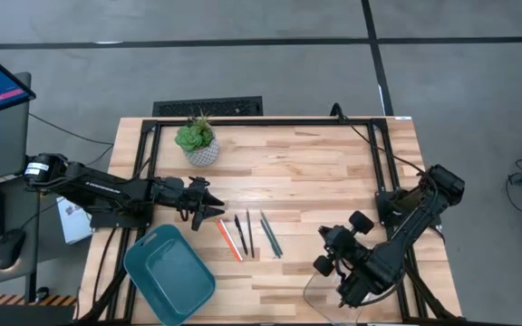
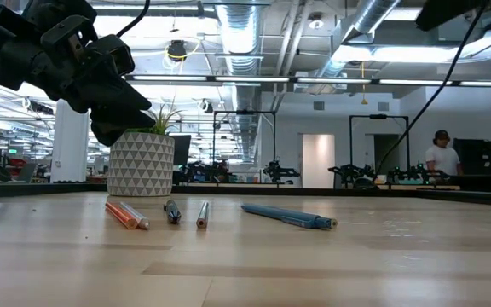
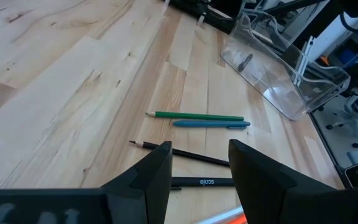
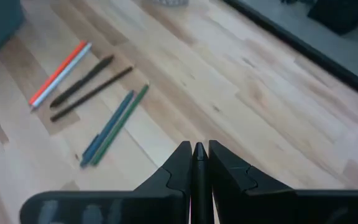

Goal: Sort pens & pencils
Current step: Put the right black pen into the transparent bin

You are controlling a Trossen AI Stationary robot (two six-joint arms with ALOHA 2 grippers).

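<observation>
Nothing sorted: pens [image 1: 241,234] and pencils [image 1: 229,240] lie mid-bench; left tool [image 1: 208,211] gapes above them, right tool [image 1: 329,263] partly closed, likely holding something.

My two arms are matte black, built of jointed tubular links with black cables trailing. Each ends in chunky, angular black fingers; the left arm [image 1: 107,188] carries faint white lettering.
</observation>
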